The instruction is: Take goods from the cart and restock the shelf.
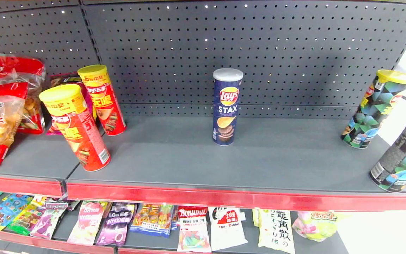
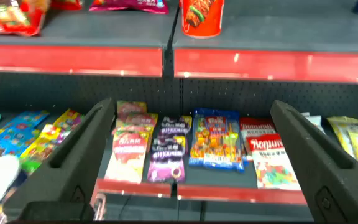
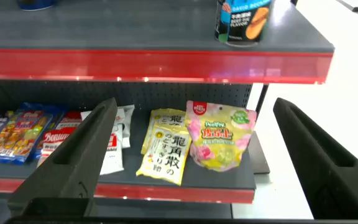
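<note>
Left gripper (image 2: 191, 115): spread wide, empty, facing candy packets (image 2: 166, 149) on lower tier. Right gripper (image 3: 194, 106): spread wide, empty, facing pink-green pouch (image 3: 221, 134). Blue chip can (image 1: 227, 106) upright mid-shelf (image 1: 277, 158), one tier above, well apart from both.

Matte black, wedge-shaped jaws on both wrists

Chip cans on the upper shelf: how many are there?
5. Two red cans at left, one blue can in the middle, two black cans at right; others may be hidden.
</note>
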{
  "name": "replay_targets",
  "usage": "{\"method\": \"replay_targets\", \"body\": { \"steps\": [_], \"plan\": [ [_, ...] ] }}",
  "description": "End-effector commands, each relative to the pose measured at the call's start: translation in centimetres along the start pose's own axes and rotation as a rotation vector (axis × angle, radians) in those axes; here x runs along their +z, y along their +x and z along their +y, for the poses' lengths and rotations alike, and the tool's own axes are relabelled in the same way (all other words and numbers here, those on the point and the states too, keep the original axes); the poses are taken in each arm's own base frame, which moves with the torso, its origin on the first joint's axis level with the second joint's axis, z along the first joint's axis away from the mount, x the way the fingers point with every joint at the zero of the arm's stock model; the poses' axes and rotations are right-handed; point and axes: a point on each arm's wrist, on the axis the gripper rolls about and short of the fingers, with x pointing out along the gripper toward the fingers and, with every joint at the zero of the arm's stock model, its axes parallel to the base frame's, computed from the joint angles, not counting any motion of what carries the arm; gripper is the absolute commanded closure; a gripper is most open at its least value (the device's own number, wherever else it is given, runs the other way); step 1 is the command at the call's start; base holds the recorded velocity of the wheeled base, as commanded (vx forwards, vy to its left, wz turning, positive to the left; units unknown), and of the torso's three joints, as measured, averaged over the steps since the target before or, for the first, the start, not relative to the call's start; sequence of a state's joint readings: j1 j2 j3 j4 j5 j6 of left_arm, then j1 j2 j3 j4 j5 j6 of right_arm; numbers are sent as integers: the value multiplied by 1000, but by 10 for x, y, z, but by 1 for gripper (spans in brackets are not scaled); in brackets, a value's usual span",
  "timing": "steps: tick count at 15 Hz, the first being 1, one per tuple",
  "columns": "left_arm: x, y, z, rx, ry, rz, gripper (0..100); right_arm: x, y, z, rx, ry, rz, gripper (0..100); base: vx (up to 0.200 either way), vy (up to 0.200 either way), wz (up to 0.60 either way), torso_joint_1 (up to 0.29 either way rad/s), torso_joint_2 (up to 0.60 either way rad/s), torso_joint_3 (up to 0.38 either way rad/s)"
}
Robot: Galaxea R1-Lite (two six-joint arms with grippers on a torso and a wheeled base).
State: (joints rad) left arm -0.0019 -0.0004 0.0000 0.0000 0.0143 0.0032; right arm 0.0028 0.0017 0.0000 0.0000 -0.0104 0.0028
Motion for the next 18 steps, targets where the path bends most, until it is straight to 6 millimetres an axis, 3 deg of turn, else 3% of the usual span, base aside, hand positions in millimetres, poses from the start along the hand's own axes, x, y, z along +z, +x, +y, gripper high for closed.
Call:
{"method": "replay_targets", "body": {
  "steps": [1, 4, 6, 18],
  "plan": [
    [0, 0, 0, 0, 0, 0, 0, 0, 0, 0, 0, 0, 0, 0, -200, 0, 0, 2, 2, -2],
    [0, 0, 0, 1, 0, -1, 0, 0, 0, 0, 0, 0, 0, 0, -200, 0, 0, -7, -2, -1],
    [0, 0, 0, 1, 0, 0, 0, 0, 0, 0, 2, 0, 0, 0, 0, -100, 0, 1, -4, -1],
    [0, 0, 0, 0, 0, -1, 0, 0, 0, 0, 0, 0, 1, 0, 0, 0, 600, 2, 1, 4]
  ]
}}
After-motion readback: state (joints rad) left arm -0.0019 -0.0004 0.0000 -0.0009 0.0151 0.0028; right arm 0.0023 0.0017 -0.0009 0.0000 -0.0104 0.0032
